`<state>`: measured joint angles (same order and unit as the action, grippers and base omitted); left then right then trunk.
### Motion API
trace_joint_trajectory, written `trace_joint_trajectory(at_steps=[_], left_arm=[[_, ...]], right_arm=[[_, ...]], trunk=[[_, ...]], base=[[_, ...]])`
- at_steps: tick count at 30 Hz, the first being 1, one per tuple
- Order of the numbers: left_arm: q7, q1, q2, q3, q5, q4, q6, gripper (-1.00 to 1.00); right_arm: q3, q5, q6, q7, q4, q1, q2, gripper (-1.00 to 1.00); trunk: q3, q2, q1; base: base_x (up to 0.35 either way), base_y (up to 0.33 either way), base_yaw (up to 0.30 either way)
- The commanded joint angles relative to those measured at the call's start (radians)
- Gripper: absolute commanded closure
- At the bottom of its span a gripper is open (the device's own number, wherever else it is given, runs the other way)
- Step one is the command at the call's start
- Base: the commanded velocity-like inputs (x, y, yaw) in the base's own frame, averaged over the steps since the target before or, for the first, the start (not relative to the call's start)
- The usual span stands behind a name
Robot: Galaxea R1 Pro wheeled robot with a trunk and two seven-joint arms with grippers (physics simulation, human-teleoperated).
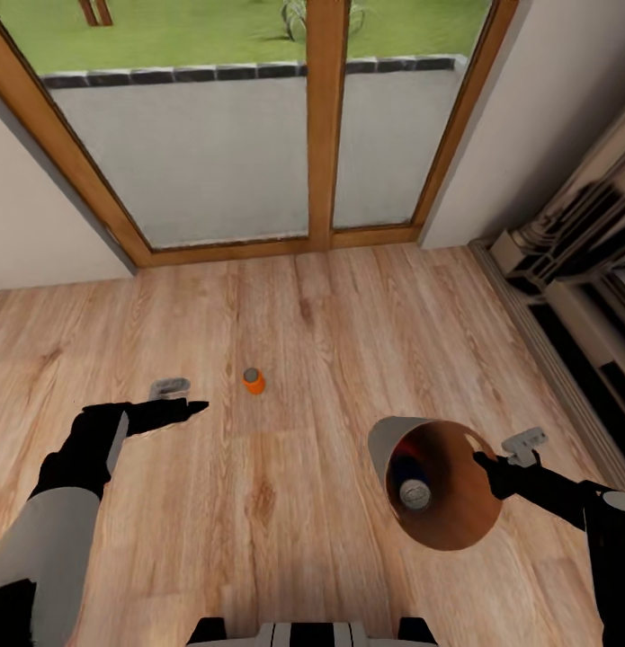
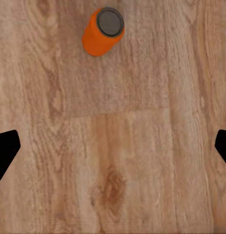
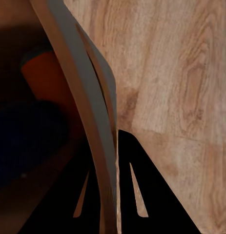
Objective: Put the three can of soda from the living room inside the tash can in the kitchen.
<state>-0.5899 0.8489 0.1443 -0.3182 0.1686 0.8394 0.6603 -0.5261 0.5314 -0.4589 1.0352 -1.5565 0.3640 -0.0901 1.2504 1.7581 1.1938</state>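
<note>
Head view: our right gripper (image 1: 488,469) pinches the trash can (image 1: 435,483) rim; the orange can (image 1: 253,380) stands at two o'clock from our left gripper (image 1: 173,402). Left wrist view: fingers wide apart, empty, so we should centre over it, then descend. Right wrist view: fingers clamp the wall.

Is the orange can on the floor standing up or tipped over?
Upright: the orange can stands on the wood floor, its grey top facing up in the left wrist view.

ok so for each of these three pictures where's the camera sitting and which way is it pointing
Head view: high on the robot, facing down at the plank floor before the glass doors; both arms show.
Left wrist view: above the floor, facing down at the orange soda can, fingertips spread.
Right wrist view: at the trash can, right gripper clamped on its rim.
Shared: head and left wrist views show that orange can.
</note>
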Motion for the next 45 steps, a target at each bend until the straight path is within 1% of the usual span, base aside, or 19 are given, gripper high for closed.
trace_joint_trajectory(at_steps=[1, 4, 6, 7, 8, 9, 12, 15, 17, 18, 20, 21, 23, 26, 27, 28, 33, 43, 45], left_arm=[[0.006, 0.038, 0.000, 0.000, 0.001, -0.001, 0.043, -1.00], [0.014, 0.122, 0.000, 0.001, 0.003, -0.003, 0.126, -1.00], [0.016, 0.173, 0.000, 0.001, 0.003, -0.003, 0.213, -1.00], [0.017, 0.182, 0.000, 0.001, 0.002, -0.003, 0.228, -1.00], [0.017, 0.197, 0.000, 0.001, 0.002, -0.004, 0.250, -1.00], [0.017, 0.206, 0.000, 0.001, 0.002, -0.004, 0.265, -1.00], [0.018, 0.215, -0.002, 0.008, 0.004, -0.006, 0.279, -1.00], [0.022, 0.216, -0.008, 0.040, 0.005, -0.016, 0.283, -1.00], [0.030, 0.216, -0.016, 0.050, 0.005, -0.019, 0.281, -1.00], [0.047, 0.214, -0.027, 0.056, 0.004, -0.021, 0.280, -1.00], [0.107, 0.210, -0.046, 0.062, 0.002, -0.018, 0.278, -1.00], [0.160, 0.209, -0.056, 0.064, 0.000, -0.015, 0.278, -1.00], [0.235, 0.208, -0.068, 0.067, -0.005, -0.012, 0.277, -1.00], [0.273, 0.207, -0.075, 0.070, -0.006, -0.010, 0.272, -1.00], [0.276, 0.207, -0.075, 0.070, -0.007, -0.010, 0.270, -1.00], [0.283, 0.206, -0.076, 0.071, -0.008, -0.010, 0.255, -1.00], [0.284, 0.205, -0.077, 0.073, -0.009, -0.010, 0.207, -1.00], [0.282, 0.205, -0.077, 0.074, -0.011, -0.009, 0.197, -1.00], [0.282, 0.205, -0.077, 0.074, -0.011, -0.010, 0.196, -1.00]], right_arm=[[0.003, -0.016, -0.057, 0.010, -0.011, 0.010, -0.001, 1.00], [0.007, 0.034, -0.113, 0.010, -0.021, 0.070, -0.006, 1.00], [0.015, 0.115, -0.174, 0.017, -0.025, 0.150, -0.014, 1.00], [0.017, 0.139, -0.194, 0.020, -0.026, 0.168, -0.018, 1.00], [0.021, 0.178, -0.226, 0.029, -0.027, 0.202, -0.027, 1.00], [0.032, 0.207, -0.248, 0.043, -0.027, 0.232, -0.037, 1.00], [0.064, 0.252, -0.294, 0.062, -0.028, 0.296, -0.057, 1.00], [0.102, 0.319, -0.390, 0.088, -0.027, 0.374, -0.093, 1.00], [0.117, 0.337, -0.419, 0.109, -0.025, 0.405, -0.109, 1.00], [0.129, 0.348, -0.438, 0.127, -0.021, 0.435, -0.126, 1.00], [0.139, 0.358, -0.456, 0.145, -0.017, 0.474, -0.148, 1.00], [0.143, 0.362, -0.462, 0.151, -0.016, 0.494, -0.158, 1.00], [0.147, 0.367, -0.470, 0.158, -0.014, 0.523, -0.170, 1.00], [0.150, 0.378, -0.486, 0.161, -0.013, 0.542, -0.178, 1.00], [0.152, 0.384, -0.489, 0.162, -0.013, 0.544, -0.179, 1.00], [0.161, 0.411, -0.495, 0.163, -0.014, 0.550, -0.182, 1.00], [0.187, 0.482, -0.518, 0.166, -0.014, 0.576, -0.184, 1.00], [0.216, 0.504, -0.551, 0.169, -0.018, 0.590, -0.185, 1.00], [0.234, 0.531, -0.560, 0.169, -0.018, 0.614, -0.185, 1.00]], trunk=[[0.000, 0.000, 0.000], [0.000, 0.000, 0.000], [0.000, 0.000, 0.000], [0.000, 0.000, 0.000], [0.000, 0.000, 0.000], [0.000, 0.000, 0.000], [0.000, 0.000, 0.000], [0.000, 0.000, 0.000], [0.000, 0.000, 0.000], [0.000, 0.000, 0.000], [0.000, 0.000, 0.000], [0.000, 0.000, 0.000], [0.000, 0.000, 0.000], [0.003, 0.007, 0.004], [0.006, 0.014, 0.008], [0.010, 0.021, 0.011], [0.031, 0.056, 0.031], [0.077, 0.126, 0.069], [0.080, 0.126, 0.069]], base=[[0.321, 0.005, 0.000], [0.321, 0.003, 0.000], [0.322, 0.001, 0.000], [0.322, 0.001, 0.000], [0.322, 0.000, 0.000], [0.322, 0.000, 0.000], [0.304, 0.000, 0.000], [0.144, 0.000, 0.000], [0.069, 0.000, 0.000], [0.039, 0.000, 0.000], [0.023, 0.000, 0.000], [0.013, 0.000, 0.000], [0.007, 0.000, 0.000], [0.003, 0.000, 0.000], [0.001, 0.000, 0.000], [0.000, 0.000, 0.000], [0.000, 0.000, 0.000], [0.000, 0.000, 0.000], [0.000, 0.000, 0.000]])
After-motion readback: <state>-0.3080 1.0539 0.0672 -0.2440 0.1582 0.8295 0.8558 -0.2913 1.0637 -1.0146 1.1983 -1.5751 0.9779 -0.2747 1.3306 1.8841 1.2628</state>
